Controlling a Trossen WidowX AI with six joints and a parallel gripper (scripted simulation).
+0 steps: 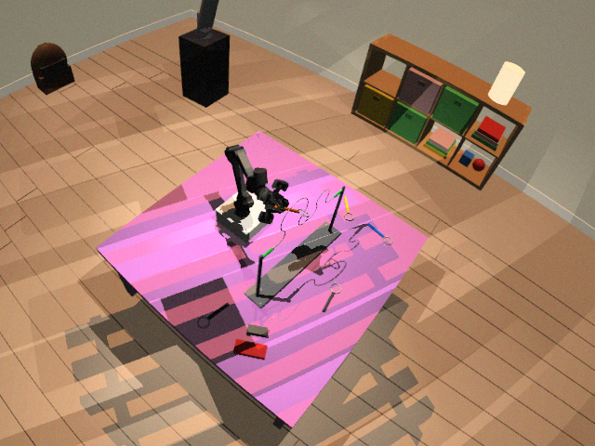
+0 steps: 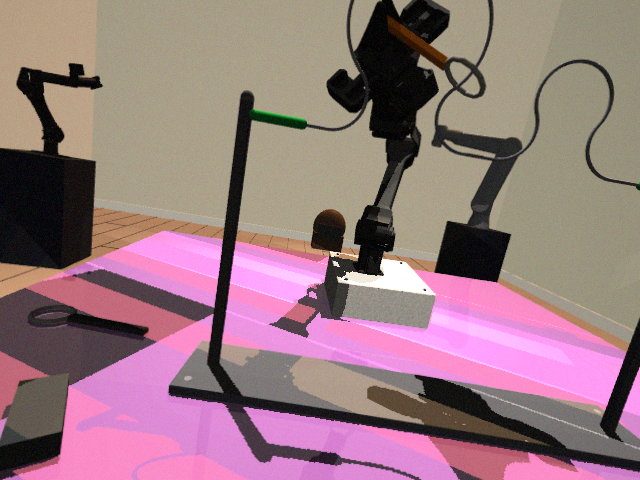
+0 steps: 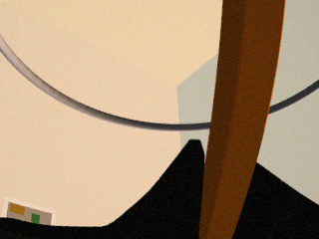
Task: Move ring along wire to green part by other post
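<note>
We have the black parallel-jaw gripper (image 1: 278, 205) (image 2: 393, 38) nearly closed on the flat orange handle (image 1: 291, 209) (image 2: 417, 43) (image 3: 241, 100); its grey metal ring (image 1: 297, 211) (image 2: 448, 77) sits mid-wire, between posts. Traverse in hand; next, we likely tilt with the bends, wire centred.

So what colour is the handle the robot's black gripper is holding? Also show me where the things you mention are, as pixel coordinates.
Orange (image 1: 292, 209) (image 2: 417, 43) (image 3: 241, 100), clearest in the wrist view.

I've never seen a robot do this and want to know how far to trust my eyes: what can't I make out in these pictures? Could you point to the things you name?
- Whether the ring (image 1: 304, 214) (image 2: 448, 77) touches the wire's grey part: too small from the top, overlapping in the exterior view.
- The ring in the wrist view: outside the frame.
- The wire's highest stretch: cut off by the exterior view's top edge.
- The orange handle's (image 1: 291, 209) (image 2: 417, 43) (image 3: 241, 110) gripped end: cut off by the wrist view's bottom edge.
</note>
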